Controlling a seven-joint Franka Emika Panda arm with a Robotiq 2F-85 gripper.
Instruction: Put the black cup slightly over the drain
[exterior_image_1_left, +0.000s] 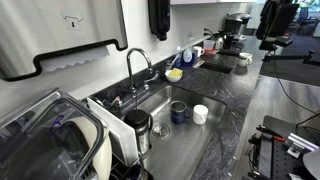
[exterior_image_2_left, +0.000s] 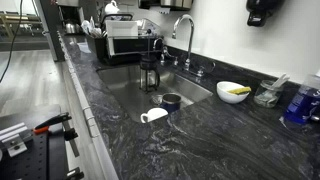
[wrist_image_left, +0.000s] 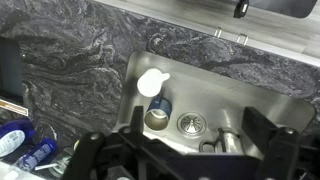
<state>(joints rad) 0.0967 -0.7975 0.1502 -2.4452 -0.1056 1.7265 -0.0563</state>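
In an exterior view: black cup (exterior_image_1_left: 178, 111) upright on sink (exterior_image_1_left: 185, 140) floor, white cup (exterior_image_1_left: 200, 114) just beside, French press (exterior_image_1_left: 137, 128) near

In an exterior view: black cup (exterior_image_2_left: 171, 101) probably light, rigid, slick; pinch across rim

Wrist view: black cup (wrist_image_left: 157, 117) beside drain (wrist_image_left: 190, 124), not over it; gripper (wrist_image_left: 175, 145) spread wide, empty; smooth steel, tight room

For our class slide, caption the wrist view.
Open gripper above a steel sink: white cup, black cup beside the drain.

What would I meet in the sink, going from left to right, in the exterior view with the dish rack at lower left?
French press → black cup → white cup
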